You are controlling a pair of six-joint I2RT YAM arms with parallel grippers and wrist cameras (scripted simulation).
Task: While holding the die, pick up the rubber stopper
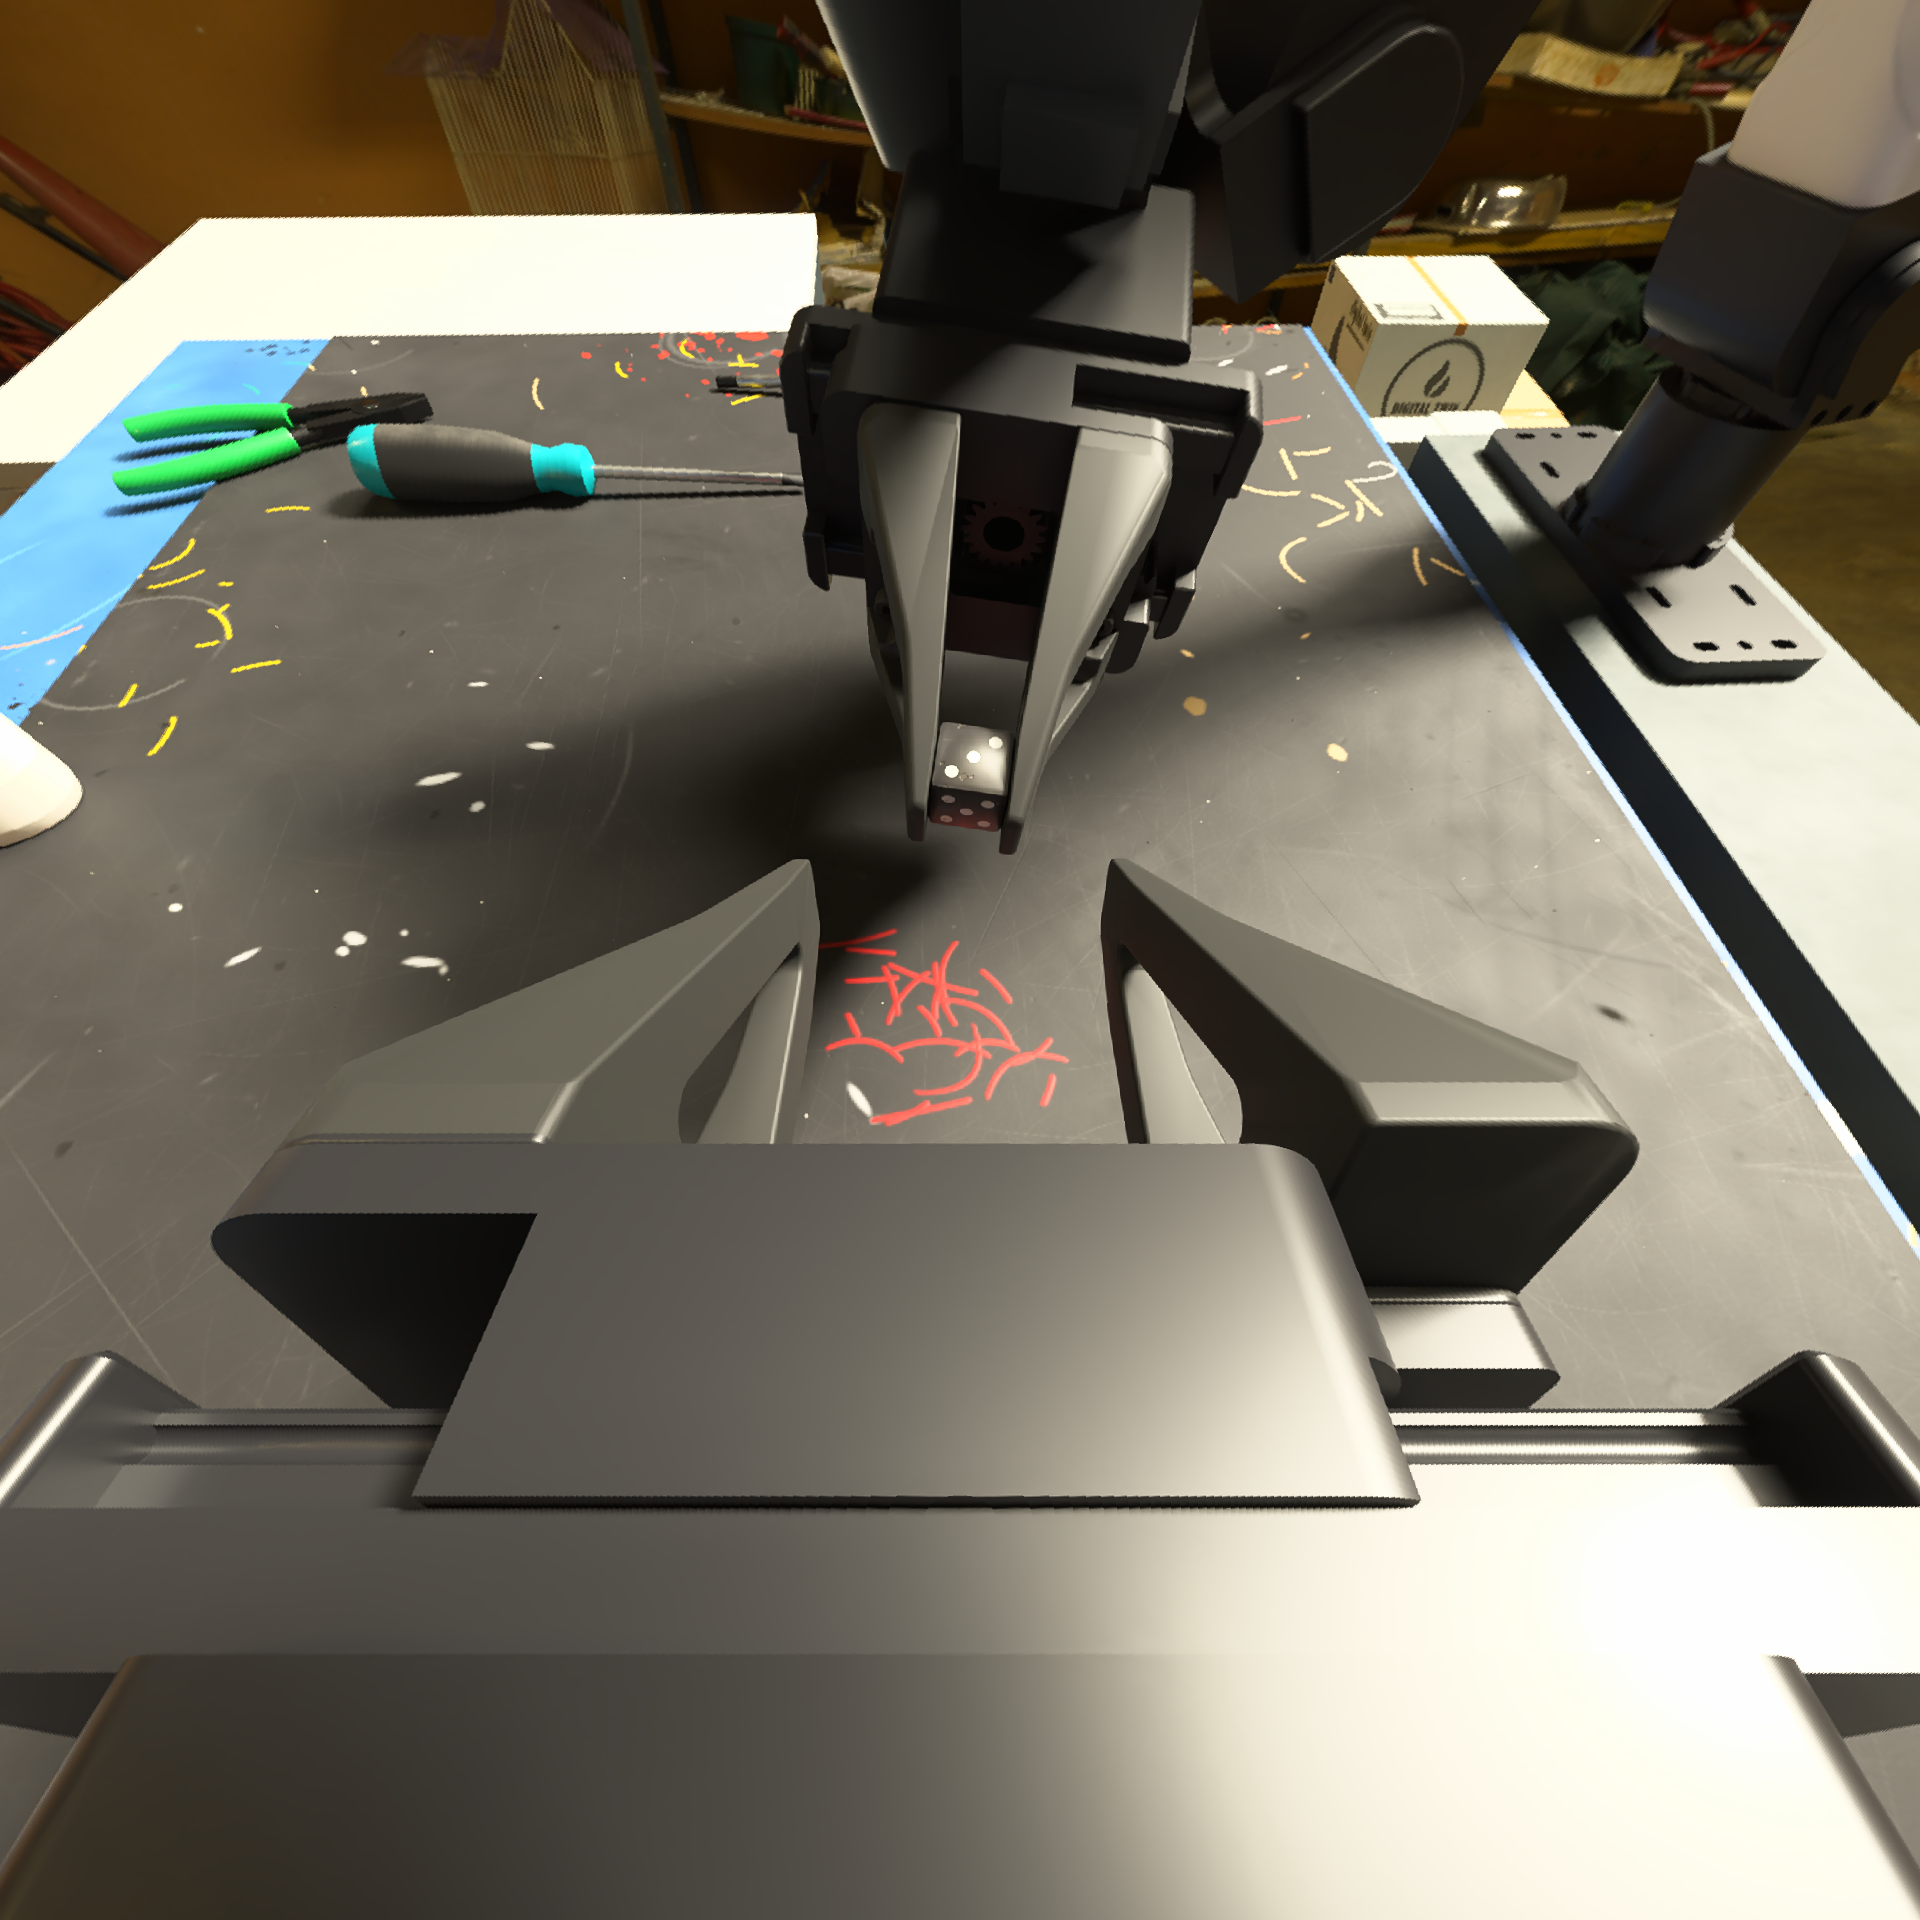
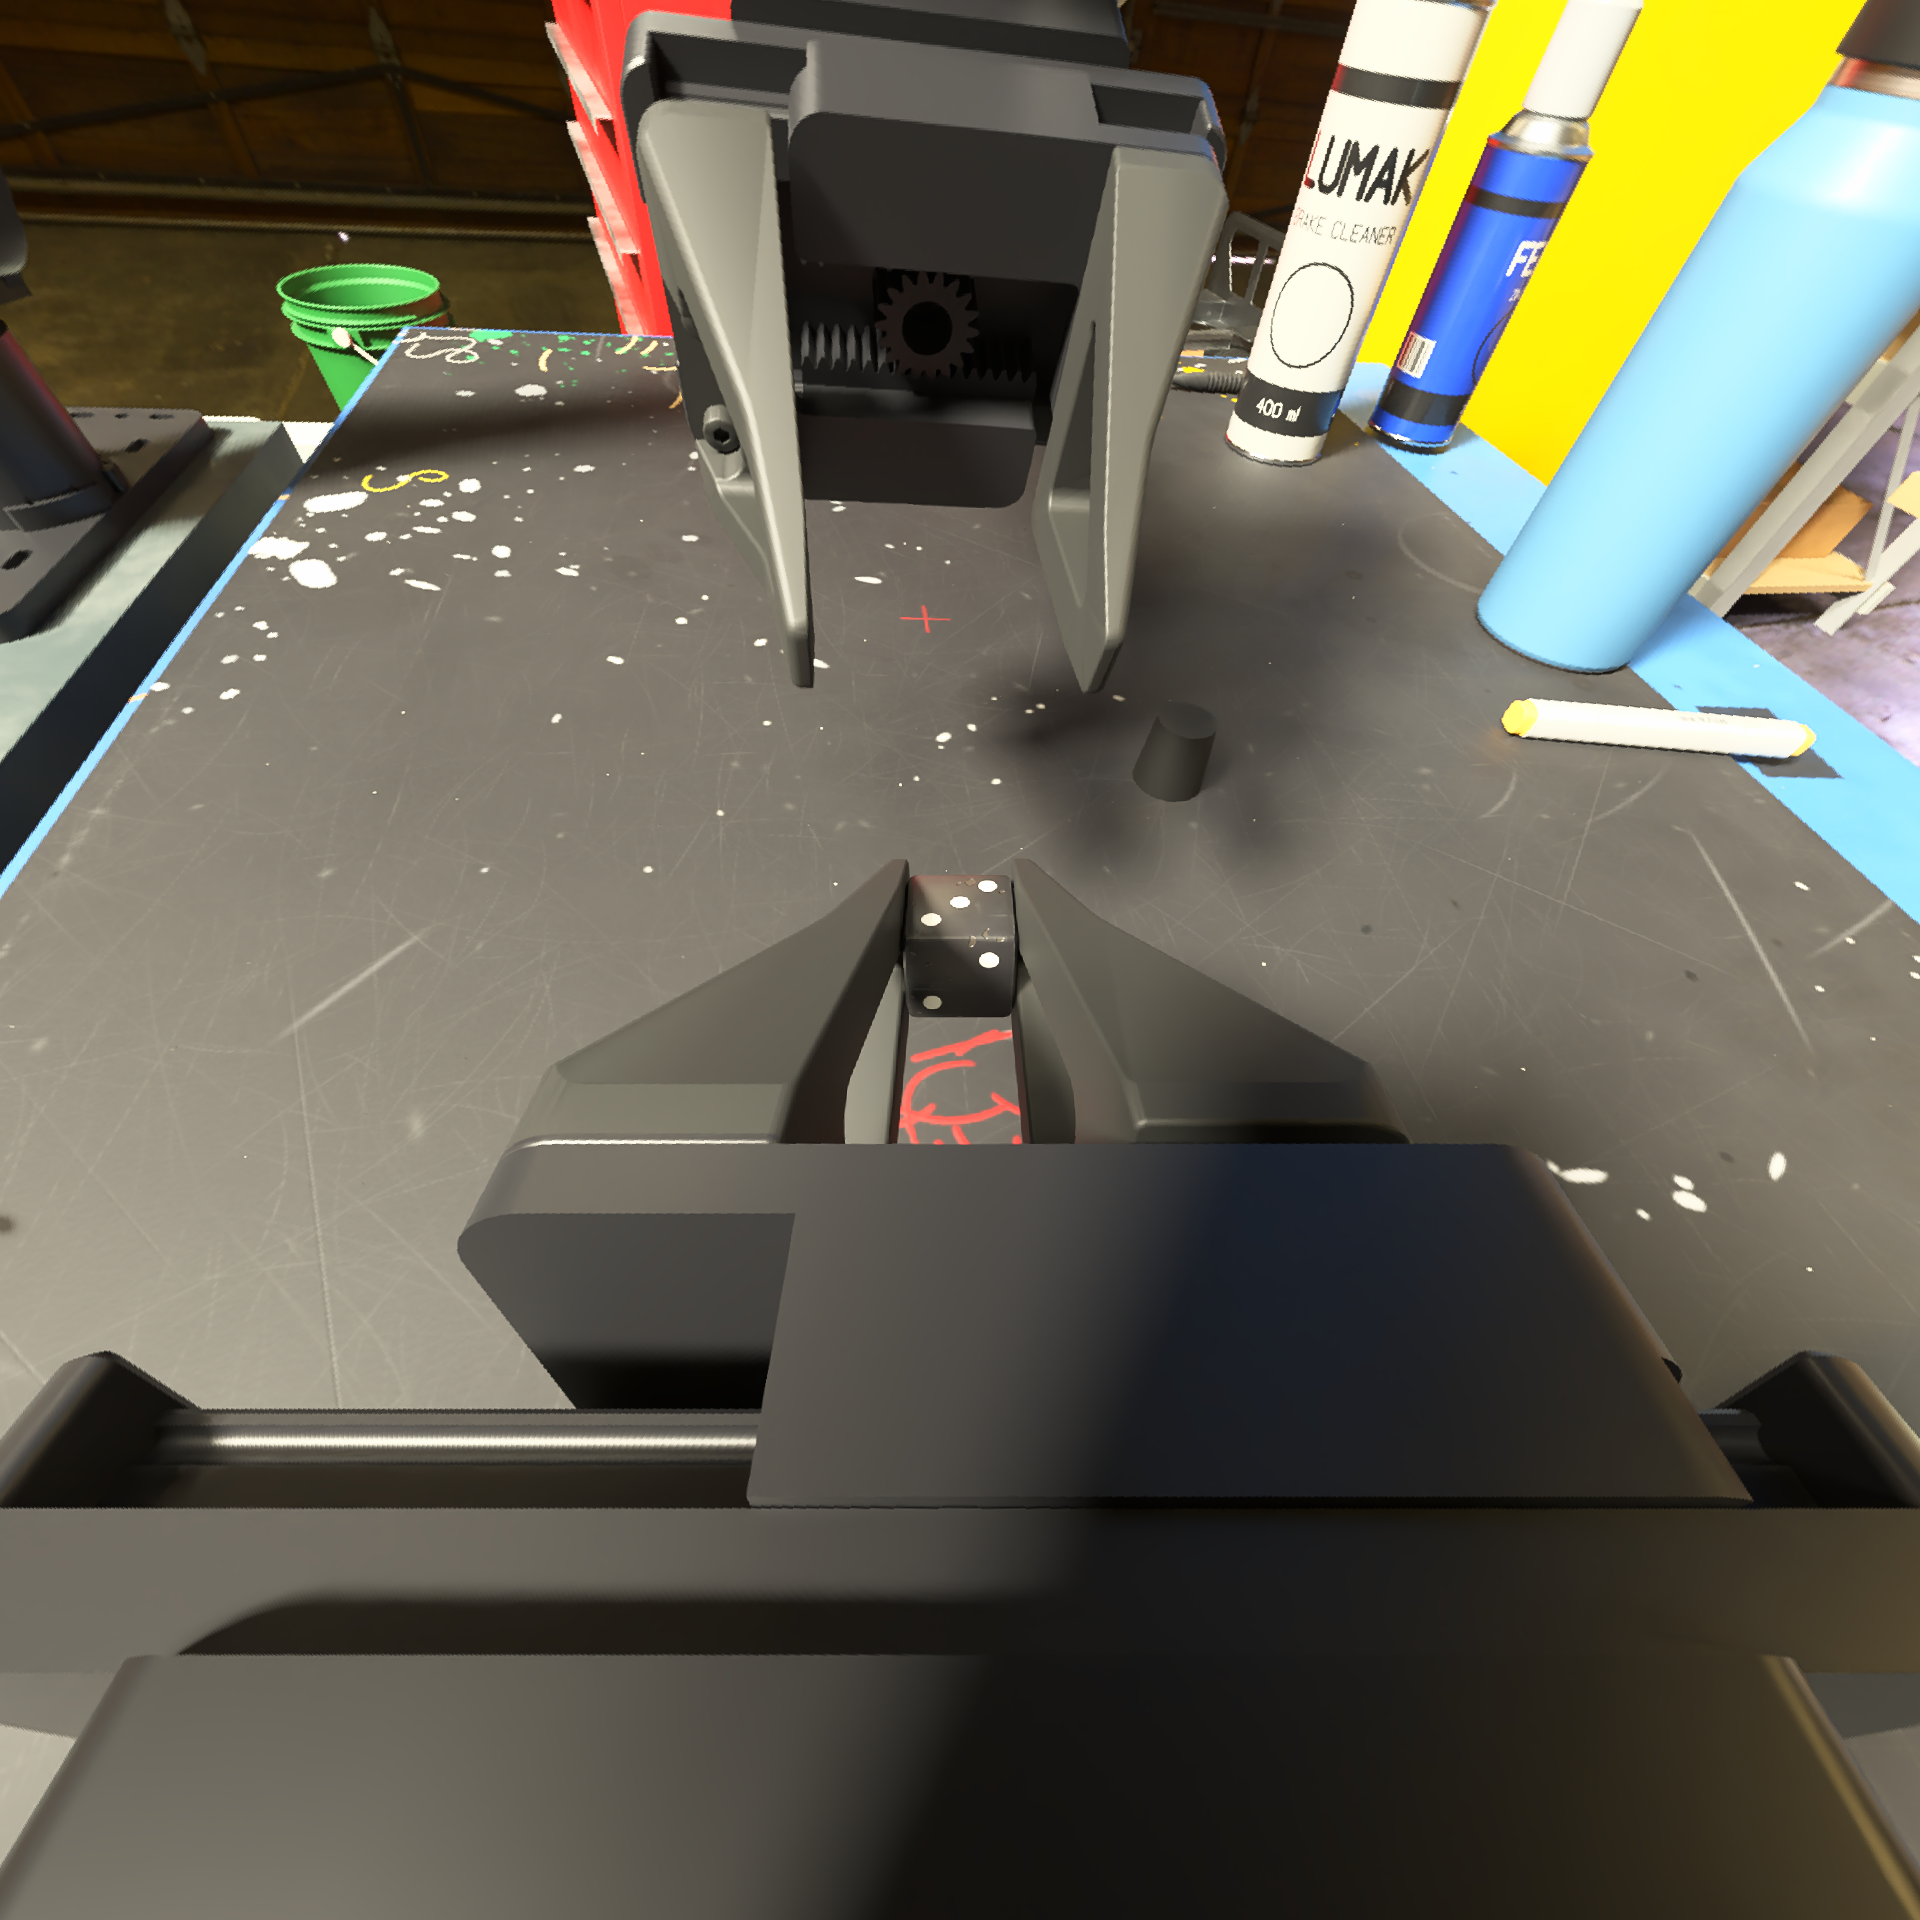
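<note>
The dark, scratched, paint-flecked work mat carries everything. A tall smooth sky-blue bottle stands at its two o'clock edge, two glossy spray cans near one o'clock. Facing each other mid-mat are the two matte grey grippers. The left gripper hangs with its tapered fingers spread wide and empty; the right gripper is clamped on the die, a small black cube with white pips. So the holding half looks done. The rubber stopper, a small dull tapered plug, stands upright at the die's one o'clock, just beside the left gripper's fingertips. Next, I'd judge, that gripper must shift over and straddle it.
</note>
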